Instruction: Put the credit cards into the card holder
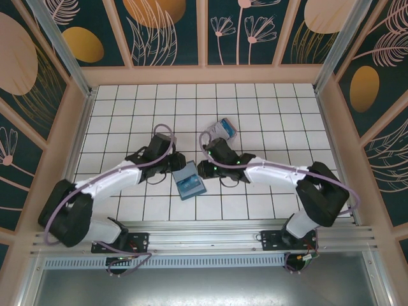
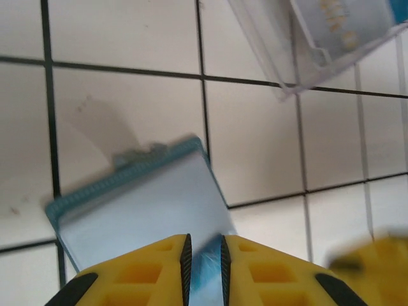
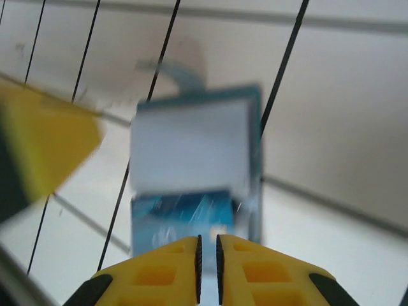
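The teal card holder (image 1: 186, 173) lies open on the tiles between both arms, its grey-blue inside (image 2: 146, 204) facing up. A bright blue credit card (image 1: 192, 187) with pale marks rests on its near half (image 3: 182, 220). My left gripper (image 1: 176, 168) stands at the holder's left edge. Its jaws (image 2: 204, 239) are part open with a blue strip of the holder showing between them. My right gripper (image 1: 200, 169) comes in from the right, and its jaws (image 3: 207, 239) are closed to a thin slit over the card's near edge.
A clear plastic box (image 1: 224, 129) holding more cards lies tilted behind the right gripper, and its corner (image 2: 331, 38) shows in the left wrist view. Wooden walls surround the tiled floor, and a metal rail (image 1: 210, 233) runs along the near edge.
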Controlling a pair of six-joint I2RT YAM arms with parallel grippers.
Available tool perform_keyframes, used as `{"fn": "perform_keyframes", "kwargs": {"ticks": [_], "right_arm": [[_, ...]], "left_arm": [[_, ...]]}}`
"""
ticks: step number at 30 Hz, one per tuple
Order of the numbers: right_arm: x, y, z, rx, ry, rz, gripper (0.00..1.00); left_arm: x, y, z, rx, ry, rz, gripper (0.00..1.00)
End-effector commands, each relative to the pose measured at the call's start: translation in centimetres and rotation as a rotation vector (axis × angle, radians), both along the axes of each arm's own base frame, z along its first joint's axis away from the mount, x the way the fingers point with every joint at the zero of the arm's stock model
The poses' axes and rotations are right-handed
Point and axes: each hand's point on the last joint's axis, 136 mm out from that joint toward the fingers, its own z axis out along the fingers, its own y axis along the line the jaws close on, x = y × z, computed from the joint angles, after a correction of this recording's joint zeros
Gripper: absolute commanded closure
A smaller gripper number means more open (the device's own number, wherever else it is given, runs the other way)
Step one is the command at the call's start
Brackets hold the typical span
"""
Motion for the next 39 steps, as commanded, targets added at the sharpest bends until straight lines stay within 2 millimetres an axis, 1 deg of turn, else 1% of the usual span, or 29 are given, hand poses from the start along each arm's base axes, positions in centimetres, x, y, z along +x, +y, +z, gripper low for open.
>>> {"fn": "perform_keyframes", "kwargs": {"ticks": [1, 3, 6, 8, 11, 14, 17, 19, 21, 24, 29, 31, 35, 39], "right_arm": [[-4.2, 0.0, -1.6, 0.017, 0.117, 0.019, 0.82], [-6.0, 0.7, -2.4, 0.023, 0.154, 0.05, 0.82], [-7.7, 1.4, -4.0, 0.0, 0.184, 0.065, 0.82], [-8.0, 1.6, -4.8, 0.002, 0.201, 0.056, 0.82], [-7.7, 1.4, -5.8, -0.001, 0.207, 0.018, 0.83], [-6.8, 1.1, -6.7, -0.01, 0.204, -0.017, 0.83], [-5.7, 0.6, -7.3, -0.006, 0.205, -0.055, 0.83], [-4.7, 0.1, -7.5, 0.002, 0.193, -0.087, 0.83], [-3.6, -0.4, -7.5, 0.007, 0.183, -0.116, 0.83], [-1.9, -1.4, -7.5, 0.012, 0.164, -0.144, 0.83], [1.0, -2.3, -7.4, 0.03, 0.135, -0.165, 0.83], [2.1, -2.1, -7.2, 0.042, 0.13, -0.154, 0.83], [3.9, -2.0, -7.6, 0.032, 0.125, -0.141, 0.83], [5.1, -3.0, -8.1, 0.0, 0.12, -0.149, 0.83]], "left_arm": [[1.6, 1.1, -1.8, 0.115, 0.015, -0.039, 0.77], [2.5, 1.0, -2.5, 0.136, 0.032, -0.064, 0.77], [3.4, 0.5, -3.4, 0.161, 0.05, -0.096, 0.76], [3.7, 0.8, -4.0, 0.182, 0.057, -0.096, 0.77], [3.9, 2.0, -4.8, 0.211, 0.066, -0.074, 0.77], [3.6, 2.8, -5.2, 0.213, 0.073, -0.055, 0.77], [3.1, 3.1, -5.3, 0.209, 0.076, -0.052, 0.79], [2.5, 3.2, -5.4, 0.199, 0.084, -0.057, 0.81], [2.1, 3.4, -5.5, 0.196, 0.087, -0.054, 0.84], [1.4, 3.8, -5.8, 0.201, 0.096, -0.048, 0.85], [0.3, 4.0, -5.7, 0.17, 0.107, -0.037, 0.87], [-0.2, 3.9, -5.5, 0.143, 0.112, -0.032, 0.87], [-1.2, 3.4, -5.2, 0.072, 0.126, -0.025, 0.86], [-2.2, 3.4, -5.1, 0.034, 0.138, -0.011, 0.86]]}}
